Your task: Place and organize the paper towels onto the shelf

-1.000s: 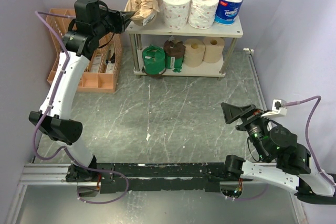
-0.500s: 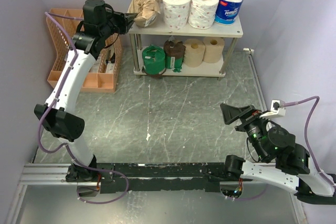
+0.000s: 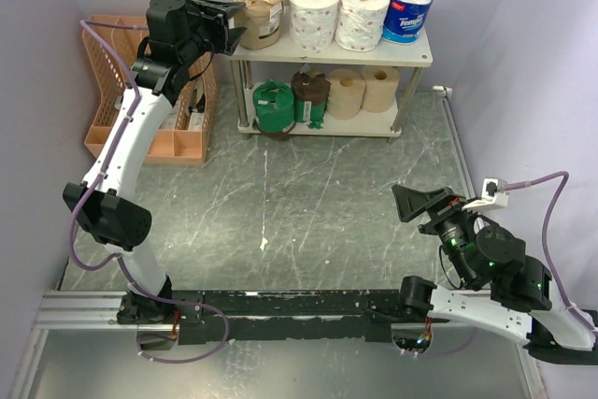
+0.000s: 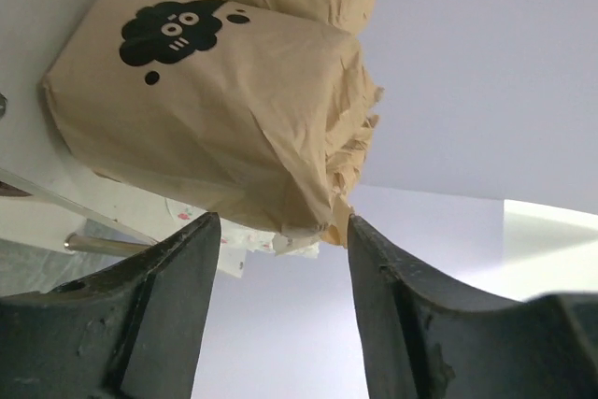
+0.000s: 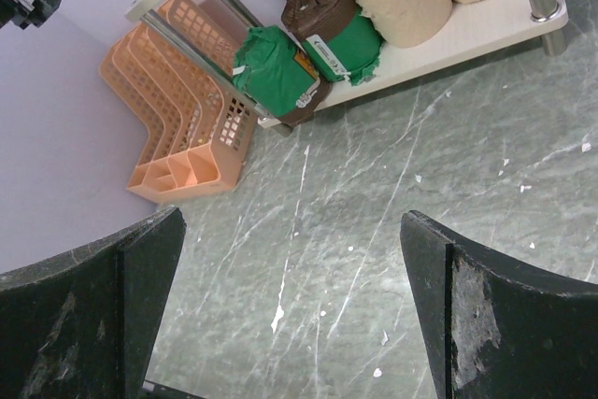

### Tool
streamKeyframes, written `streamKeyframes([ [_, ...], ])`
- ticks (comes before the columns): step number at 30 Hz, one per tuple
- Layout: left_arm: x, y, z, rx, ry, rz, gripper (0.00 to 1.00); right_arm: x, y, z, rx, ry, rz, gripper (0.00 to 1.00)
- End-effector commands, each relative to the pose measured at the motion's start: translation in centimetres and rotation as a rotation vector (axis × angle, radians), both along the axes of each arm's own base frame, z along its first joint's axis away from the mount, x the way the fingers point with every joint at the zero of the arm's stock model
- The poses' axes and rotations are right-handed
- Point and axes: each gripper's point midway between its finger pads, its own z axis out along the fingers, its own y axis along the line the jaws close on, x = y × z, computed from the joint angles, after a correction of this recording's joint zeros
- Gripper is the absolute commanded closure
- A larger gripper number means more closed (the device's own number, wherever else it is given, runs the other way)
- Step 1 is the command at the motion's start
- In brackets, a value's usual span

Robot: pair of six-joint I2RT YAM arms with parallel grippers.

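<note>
At 12 o'clock on table (image 3: 308, 193), shelf (image 3: 420, 51) holds nine paper towels (image 3: 313, 14): five on top board, four below. At 11 o'clock, left gripper (image 3: 232, 27) released, tips at front kraft roll (image 3: 262, 11). At 4 o'clock, right gripper (image 3: 418, 201) unclenched, well apart from shelf.

Left wrist: fingers (image 4: 177, 296) apart, grasping nothing; kraft roll (image 4: 206, 109) just beyond tips; contact unclear.

Right wrist: fingers (image 5: 93, 315) spread wide over table; green roll (image 5: 280, 67) and brown roll (image 5: 327, 16) at 12 o'clock on lower board (image 5: 486, 25); orange organizer (image 5: 187, 137) at 10 o'clock.
</note>
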Motion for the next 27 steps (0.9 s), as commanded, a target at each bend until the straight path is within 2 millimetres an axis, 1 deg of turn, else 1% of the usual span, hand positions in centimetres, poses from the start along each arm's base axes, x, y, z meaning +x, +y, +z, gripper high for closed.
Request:
streamKeyframes([
  [1,-1.0,0.1,3.8,-0.032,-0.108,-0.023,0.28,0.0,-0.2,-0.2,-0.006,0.0,-0.006,0.0],
  [2,-1.0,0.1,3.9,-0.033,-0.11,-0.023,0.24,0.0,-0.2,-0.2,-0.006,-0.001,-0.007,0.0],
  [3,-1.1,0.2,4.0,-0.033,-0.112,-0.022,0.18,0.0,-0.2,-0.2,-0.007,-0.001,-0.008,0.0],
  [4,-1.3,0.2,4.3,-0.032,-0.117,-0.024,0.05,0.0,-0.1,-0.1,-0.008,-0.002,-0.005,0.0],
  [5,-1.4,0.2,4.4,-0.03,-0.119,-0.029,0.0,0.1,-0.1,-0.1,-0.009,-0.002,-0.006,0.0],
  [8,-2.2,0.1,5.4,-0.022,-0.138,-0.045,0.01,0.3,-0.4,-0.1,-0.004,0.021,-0.042,0.0],
  [10,-3.0,0.3,6.3,-0.018,-0.152,-0.052,0.01,0.8,-1.3,-0.1,0.044,0.052,-0.13,0.0],
  [11,-3.5,0.3,6.9,-0.017,-0.164,-0.057,0.01,0.8,-1.9,-0.8,0.042,0.088,-0.178,0.0],
  [13,-4.4,0.4,8.0,-0.009,-0.188,-0.066,0.01,1.0,-2.6,-0.6,0.078,0.124,-0.244,0.0],
  [14,-4.8,0.5,8.6,-0.006,-0.198,-0.07,0.01,1.0,-2.7,-0.7,0.084,0.149,-0.269,0.0],
  [19,-6.9,1.2,11.2,-0.007,-0.254,-0.066,0.01,1.5,-2.1,-1.6,0.026,0.234,-0.365,0.0],
  [20,-7.2,1.4,11.5,-0.007,-0.263,-0.06,0.01,1.6,-1.6,-1.5,0.009,0.24,-0.371,0.0],
  [24,-8.3,2.1,12.5,-0.015,-0.276,-0.053,0.01,2.2,-0.7,-1.7,-0.092,0.233,-0.378,0.0],
  [27,-9.1,3.0,12.9,-0.017,-0.274,-0.044,0.01,2.3,-0.9,-1.8,-0.07,0.231,-0.396,0.0],
])
